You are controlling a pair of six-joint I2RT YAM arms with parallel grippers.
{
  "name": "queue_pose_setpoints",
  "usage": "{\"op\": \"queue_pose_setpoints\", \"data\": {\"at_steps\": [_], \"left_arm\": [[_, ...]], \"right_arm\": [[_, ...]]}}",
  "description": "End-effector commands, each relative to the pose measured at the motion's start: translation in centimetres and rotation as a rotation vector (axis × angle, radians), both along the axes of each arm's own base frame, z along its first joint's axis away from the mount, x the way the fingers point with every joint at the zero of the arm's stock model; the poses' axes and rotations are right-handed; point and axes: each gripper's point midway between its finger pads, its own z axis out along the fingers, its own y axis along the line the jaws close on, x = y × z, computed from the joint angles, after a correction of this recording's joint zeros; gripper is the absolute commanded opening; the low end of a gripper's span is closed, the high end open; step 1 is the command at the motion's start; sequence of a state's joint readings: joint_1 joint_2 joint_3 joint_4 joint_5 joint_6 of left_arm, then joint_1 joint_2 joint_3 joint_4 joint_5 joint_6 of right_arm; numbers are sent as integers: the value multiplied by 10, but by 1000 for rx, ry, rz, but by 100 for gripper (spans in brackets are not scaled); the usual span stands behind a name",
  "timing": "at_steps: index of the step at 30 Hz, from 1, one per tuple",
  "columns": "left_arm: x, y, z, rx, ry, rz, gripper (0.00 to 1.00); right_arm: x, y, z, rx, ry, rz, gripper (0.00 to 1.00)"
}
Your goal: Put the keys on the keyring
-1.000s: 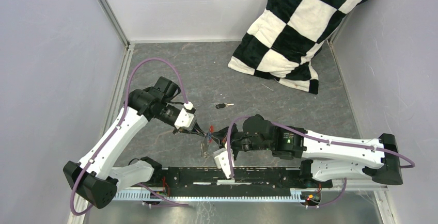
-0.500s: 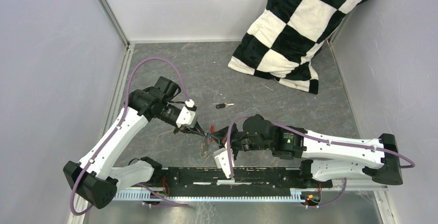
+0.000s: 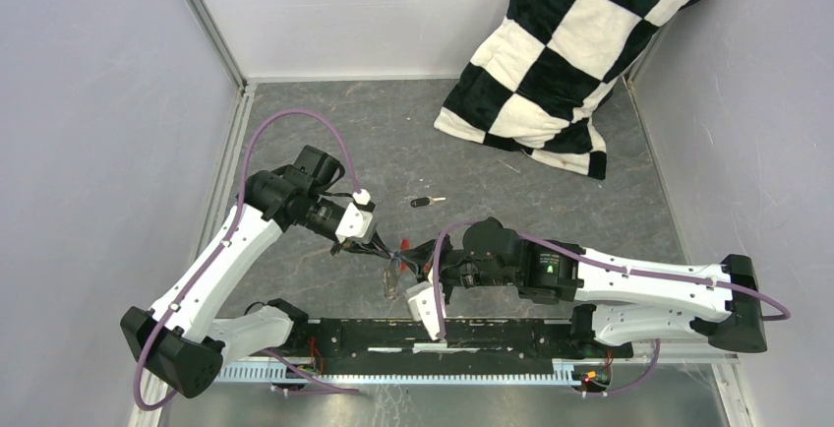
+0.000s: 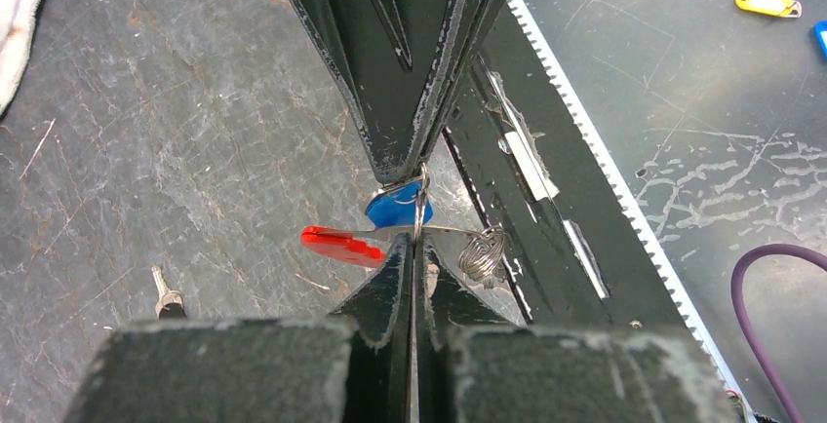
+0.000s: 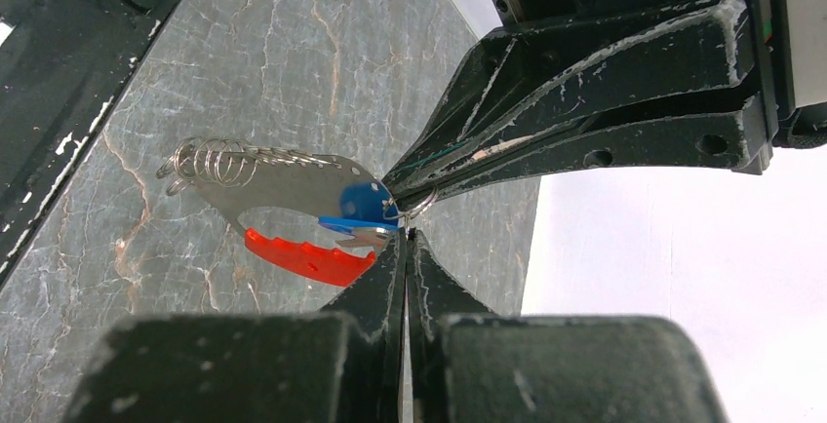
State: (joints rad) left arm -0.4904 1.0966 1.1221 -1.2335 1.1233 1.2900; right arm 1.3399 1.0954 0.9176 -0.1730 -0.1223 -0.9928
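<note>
Left gripper [image 4: 414, 248] and right gripper [image 5: 403, 240] are both clamped shut, tip to tip, on the keyring [image 4: 420, 204] above the tabletop's [image 3: 325, 122] near edge. Its red tag [image 4: 341, 245] and the blue-headed key [image 4: 395, 211] hang there. The blue one looks threaded or nearly so. The black-headed key [image 3: 421, 203] lies apart mid-tabletop, not yet threaded.

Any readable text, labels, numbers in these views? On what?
None readable.
Right arm: small green mark, too small to read.
Red tag: no print shows.
Yellow tag: no print legible.
</note>
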Motion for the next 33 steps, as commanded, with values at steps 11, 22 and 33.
{"op": "queue_pose_setpoints", "data": {"at_steps": [11, 22, 33], "left_arm": [[6, -2, 3, -16, -46, 12, 2], [3, -2, 4, -24, -52, 6, 2], [1, -3, 10, -44, -77, -17, 2]], "right_arm": [[-4, 17, 37, 117, -17, 37, 0], [-2, 22, 34, 114, -12, 30, 0], [3, 33, 37, 117, 32, 18, 1]]}}
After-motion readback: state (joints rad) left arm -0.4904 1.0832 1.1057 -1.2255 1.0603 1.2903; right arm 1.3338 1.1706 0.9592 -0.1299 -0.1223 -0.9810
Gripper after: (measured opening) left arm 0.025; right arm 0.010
